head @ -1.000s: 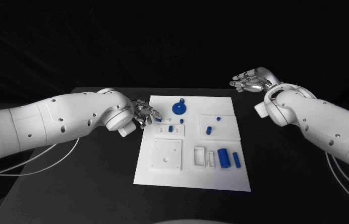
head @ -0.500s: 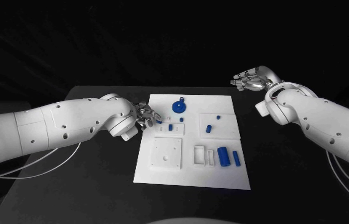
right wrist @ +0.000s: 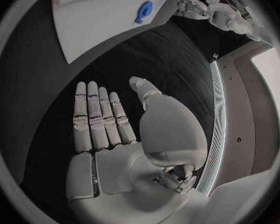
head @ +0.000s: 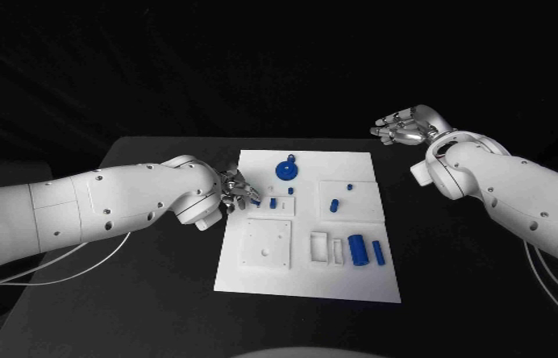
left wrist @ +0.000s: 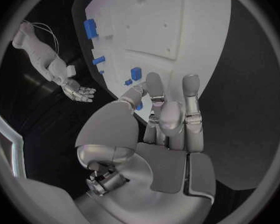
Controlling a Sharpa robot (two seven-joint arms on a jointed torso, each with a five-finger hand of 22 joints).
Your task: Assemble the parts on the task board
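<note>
The white task board (head: 305, 281) lies mid-table. My left hand (head: 236, 190) hovers at the board's left edge, by the small white block (head: 279, 209) with a blue peg (head: 273, 204) standing in it. Between thumb and finger it pinches a small blue part (head: 256, 201), which the left wrist view shows at the thumb tip (left wrist: 139, 106). My right hand (head: 402, 126) is raised beyond the board's far right corner, fingers straight and thumb apart, holding nothing (right wrist: 109, 124). A blue disc (head: 286, 170) sits at the far end of the board.
Nearer on the board are a square white block (head: 268, 246), a slotted white holder (head: 326, 249) and two blue cylinders (head: 357, 250) (head: 378, 253). Another white block (head: 350, 198) carries two small blue pieces. Black table surrounds the board.
My left hand has moved nearer along the board's left edge, carrying the small blue part with it. The right hand has barely moved.
</note>
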